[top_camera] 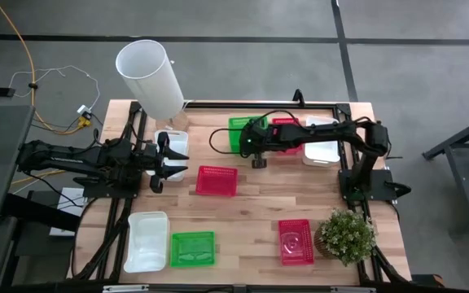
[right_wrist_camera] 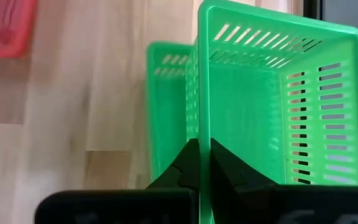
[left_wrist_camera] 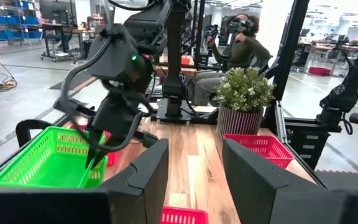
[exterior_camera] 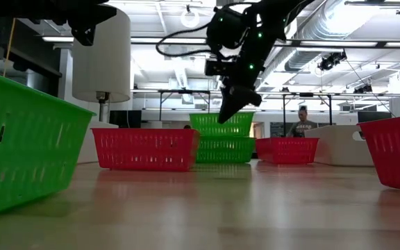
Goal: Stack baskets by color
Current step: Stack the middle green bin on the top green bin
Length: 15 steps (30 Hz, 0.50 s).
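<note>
My right gripper [right_wrist_camera: 199,163] is pinched together on the wall of a green basket [right_wrist_camera: 272,106], which hangs raised and tilted just over a second green basket [right_wrist_camera: 166,112] resting on the table [top_camera: 251,207] beneath it. A red basket [top_camera: 287,130] sits close beside my fingers, on the far side from my other arm. My left gripper [top_camera: 168,160] waits well apart, jaws parted and holding nothing, with a white basket [top_camera: 172,142] just beside it and another red basket [top_camera: 217,181] near its tips.
</note>
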Each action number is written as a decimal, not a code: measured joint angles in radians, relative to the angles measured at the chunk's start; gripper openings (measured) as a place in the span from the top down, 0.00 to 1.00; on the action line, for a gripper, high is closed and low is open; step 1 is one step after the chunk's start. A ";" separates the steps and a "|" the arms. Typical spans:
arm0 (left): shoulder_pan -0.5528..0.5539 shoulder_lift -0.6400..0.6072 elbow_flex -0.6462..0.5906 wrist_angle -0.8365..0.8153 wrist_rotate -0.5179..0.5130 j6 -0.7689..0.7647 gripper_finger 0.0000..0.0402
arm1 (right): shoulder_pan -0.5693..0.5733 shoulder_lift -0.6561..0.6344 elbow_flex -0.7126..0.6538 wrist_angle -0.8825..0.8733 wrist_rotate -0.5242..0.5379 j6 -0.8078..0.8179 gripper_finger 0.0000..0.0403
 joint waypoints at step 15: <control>0.000 0.000 0.000 0.000 0.000 0.000 0.65 | 0.021 -0.006 -0.001 -0.012 -0.006 -0.044 1.00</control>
